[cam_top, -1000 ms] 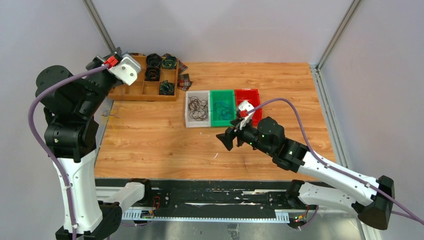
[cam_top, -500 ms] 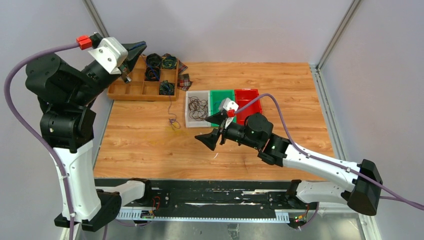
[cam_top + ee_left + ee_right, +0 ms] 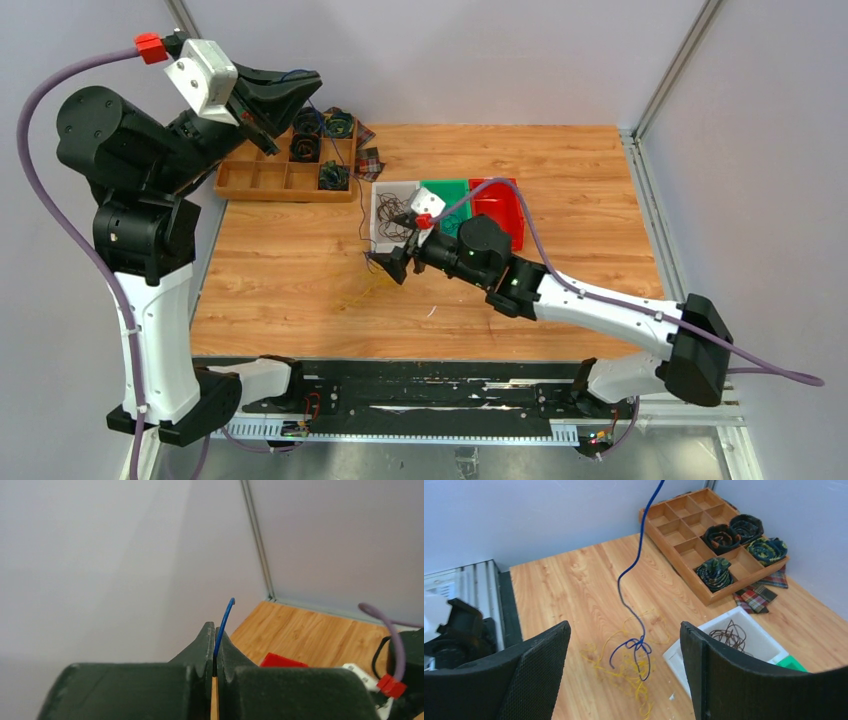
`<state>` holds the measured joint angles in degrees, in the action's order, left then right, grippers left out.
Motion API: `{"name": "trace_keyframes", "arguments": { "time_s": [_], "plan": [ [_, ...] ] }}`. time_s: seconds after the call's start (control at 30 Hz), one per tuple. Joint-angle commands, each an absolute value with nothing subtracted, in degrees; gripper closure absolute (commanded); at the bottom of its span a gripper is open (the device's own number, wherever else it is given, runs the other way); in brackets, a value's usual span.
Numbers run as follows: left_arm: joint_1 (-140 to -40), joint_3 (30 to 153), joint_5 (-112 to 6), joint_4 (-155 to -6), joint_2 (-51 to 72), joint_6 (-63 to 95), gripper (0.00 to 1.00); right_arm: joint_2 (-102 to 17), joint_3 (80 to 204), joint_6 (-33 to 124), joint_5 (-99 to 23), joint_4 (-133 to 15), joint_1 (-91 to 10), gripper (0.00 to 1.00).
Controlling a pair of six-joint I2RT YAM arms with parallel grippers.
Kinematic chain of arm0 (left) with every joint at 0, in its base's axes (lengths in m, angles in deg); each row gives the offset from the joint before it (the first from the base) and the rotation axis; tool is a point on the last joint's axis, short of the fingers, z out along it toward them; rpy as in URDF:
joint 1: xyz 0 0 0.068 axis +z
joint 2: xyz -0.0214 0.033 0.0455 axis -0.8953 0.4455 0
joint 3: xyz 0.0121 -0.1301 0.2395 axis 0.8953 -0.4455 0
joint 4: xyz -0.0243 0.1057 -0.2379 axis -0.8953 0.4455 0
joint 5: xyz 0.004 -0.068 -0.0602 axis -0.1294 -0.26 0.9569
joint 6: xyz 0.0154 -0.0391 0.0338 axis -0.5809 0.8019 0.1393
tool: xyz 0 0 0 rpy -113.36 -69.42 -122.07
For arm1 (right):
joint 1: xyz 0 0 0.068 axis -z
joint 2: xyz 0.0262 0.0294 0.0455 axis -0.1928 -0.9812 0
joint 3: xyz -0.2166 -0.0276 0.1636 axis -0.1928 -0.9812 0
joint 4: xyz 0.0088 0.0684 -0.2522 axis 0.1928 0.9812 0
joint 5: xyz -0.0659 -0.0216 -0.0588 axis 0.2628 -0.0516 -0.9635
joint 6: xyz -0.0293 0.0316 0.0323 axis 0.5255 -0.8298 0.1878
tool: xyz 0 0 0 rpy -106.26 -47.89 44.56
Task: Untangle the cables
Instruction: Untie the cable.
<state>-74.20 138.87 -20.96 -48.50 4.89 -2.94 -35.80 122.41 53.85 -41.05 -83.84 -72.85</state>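
A knot hung in the air above the wooden table, low in the middle of the right wrist view, where a blue cable dangled clear above a loose scatter of yellow-orange cables. From that knot the blue cable rose straight out of the top of the frame. Its upper end was pinched between the closed jaws of the left gripper, held high at the upper left of the overhead view, probably to draw the strand up and away from the yellow ones. The right gripper hovered beside the knot with its jaws wide apart and nothing in them, apparently placed to pin or pick at the tangle.

To the lower right, a white bin held dark brown cables. Beyond it, the arm partly covered a green bin and a red bin, so their contents could not be made out. At the upper right, a wooden tray had rolled fabric coils in its right-hand compartments and none in the others. A plaid cloth lay just beside it.
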Motion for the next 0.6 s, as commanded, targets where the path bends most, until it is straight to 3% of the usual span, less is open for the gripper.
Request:
{"name": "trace_keyframes", "arguments": {
  "time_s": [0.0,0.3,0.57],
  "plan": [
    [-74.5,139.5,-17.4,-55.4,4.5,4.8,0.99,-40.5,127.6,57.8,-43.9,-85.4,-73.2,0.20],
    [-74.5,139.2,-15.8,-57.9,4.1,8.6,0.99,-52.3,134.7,55.6,-42.4,-89.1,-71.6,0.22],
    [-74.5,140.5,-15.4,-59.2,3.6,9.6,1.00,-59.2,132.8,50.3,-41.3,-96.3,-69.7,0.38]
  ]
}}
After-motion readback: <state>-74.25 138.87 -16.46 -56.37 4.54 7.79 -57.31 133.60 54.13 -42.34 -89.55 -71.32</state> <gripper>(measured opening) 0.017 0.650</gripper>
